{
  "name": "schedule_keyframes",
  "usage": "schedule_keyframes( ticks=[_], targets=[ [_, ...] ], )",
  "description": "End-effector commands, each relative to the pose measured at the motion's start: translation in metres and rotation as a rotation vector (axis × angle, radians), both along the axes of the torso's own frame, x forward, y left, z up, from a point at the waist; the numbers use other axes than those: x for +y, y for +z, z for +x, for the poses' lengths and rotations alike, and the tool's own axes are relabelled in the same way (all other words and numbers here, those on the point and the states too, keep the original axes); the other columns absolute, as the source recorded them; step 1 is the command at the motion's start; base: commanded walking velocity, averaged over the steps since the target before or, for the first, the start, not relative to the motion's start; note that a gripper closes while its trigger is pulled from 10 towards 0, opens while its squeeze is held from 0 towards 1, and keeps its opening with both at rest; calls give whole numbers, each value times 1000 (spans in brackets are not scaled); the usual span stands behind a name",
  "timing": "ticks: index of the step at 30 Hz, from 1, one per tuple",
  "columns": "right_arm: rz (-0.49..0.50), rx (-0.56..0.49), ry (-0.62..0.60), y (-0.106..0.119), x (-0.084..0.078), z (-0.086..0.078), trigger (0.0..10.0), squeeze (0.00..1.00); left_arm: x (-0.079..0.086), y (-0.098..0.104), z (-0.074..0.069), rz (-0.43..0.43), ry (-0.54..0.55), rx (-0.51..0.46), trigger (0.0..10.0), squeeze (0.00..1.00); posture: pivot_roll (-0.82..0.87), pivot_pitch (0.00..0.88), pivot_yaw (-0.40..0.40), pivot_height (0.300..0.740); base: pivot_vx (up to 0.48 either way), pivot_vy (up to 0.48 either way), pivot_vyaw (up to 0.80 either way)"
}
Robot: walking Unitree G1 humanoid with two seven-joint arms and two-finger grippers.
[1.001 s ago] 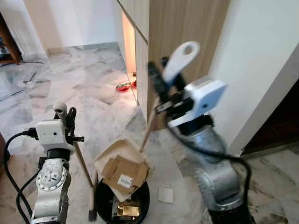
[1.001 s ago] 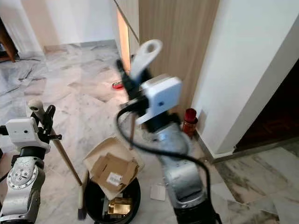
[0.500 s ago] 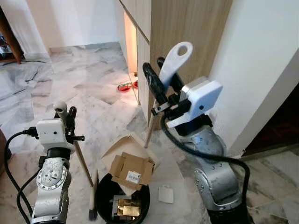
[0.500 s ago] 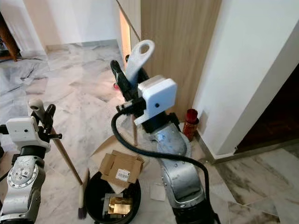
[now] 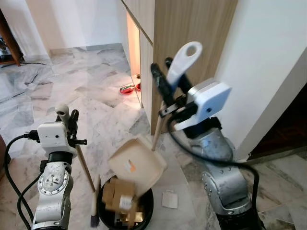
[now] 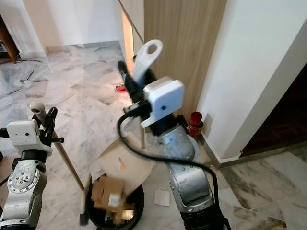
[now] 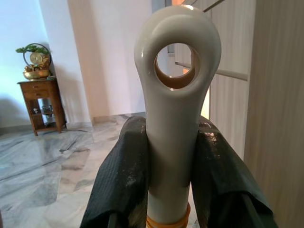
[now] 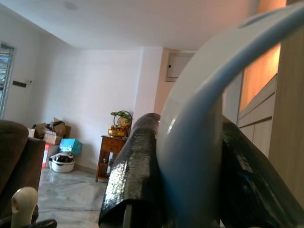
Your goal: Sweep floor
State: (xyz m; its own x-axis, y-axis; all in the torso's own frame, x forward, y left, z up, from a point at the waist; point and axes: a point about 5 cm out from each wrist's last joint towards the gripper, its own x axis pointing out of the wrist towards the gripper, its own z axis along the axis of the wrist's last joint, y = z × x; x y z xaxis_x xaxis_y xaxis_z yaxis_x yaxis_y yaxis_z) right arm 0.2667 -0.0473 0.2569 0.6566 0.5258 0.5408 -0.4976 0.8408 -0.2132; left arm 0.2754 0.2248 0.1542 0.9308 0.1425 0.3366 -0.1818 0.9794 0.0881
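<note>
My right gripper [image 5: 168,91] is shut on the white looped handle [image 5: 184,60] of a beige dustpan [image 5: 138,165], held tilted over a black bin [image 5: 146,211] on the floor. Blurred cardboard scraps [image 5: 119,197] are dropping from the pan into the bin. My left gripper [image 5: 72,125] is shut on a broom handle [image 5: 61,111]; its wooden stick [image 5: 85,167] slants down to the brush [image 5: 94,218] beside the bin. In the left wrist view the black fingers [image 7: 126,180] clamp the ringed broom handle [image 7: 176,95]. The right wrist view has the dustpan handle [image 8: 199,142] between its fingers.
A wooden cabinet [image 5: 192,28] and white wall stand close behind the right arm. A small white scrap [image 5: 170,199] lies on the marble floor right of the bin. A red bowl [image 5: 127,89] sits by the cabinet's lit opening, a red canister [image 6: 195,123] at the wall corner.
The dustpan has tipped steeper over the bin, and the cardboard pieces that lay on it have slid off toward the bin. The left arm and broom have stayed put.
</note>
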Motion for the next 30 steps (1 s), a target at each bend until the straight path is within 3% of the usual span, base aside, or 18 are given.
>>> schedule_keyframes(
  ticks=[1,6,14,19,26,30],
  targets=[
    [38,-69,15,14,0,-4,10000,0,-1,10,1,10,-9,-58,10000,0,114,0,1,740,0,0,0],
    [35,-99,-26,17,-4,-4,10000,0,-1,9,1,10,-7,-57,10000,0,116,0,0,740,0,0,0],
    [-120,-310,-369,25,-28,2,10000,0,-1,9,1,10,-10,-56,10000,0,105,0,4,740,0,0,0],
    [-111,-267,-505,19,-48,8,10000,0,-3,7,-1,14,-20,-45,10000,0,98,0,7,740,0,0,0],
    [-91,-168,-488,1,-51,11,10000,0,-3,1,-11,8,-27,-27,10000,0,103,0,5,740,0,0,0],
    [-103,-165,-512,-5,-50,13,10000,0,-9,-2,-15,-2,-44,-20,10000,0,105,0,5,740,0,0,0]
  ],
)
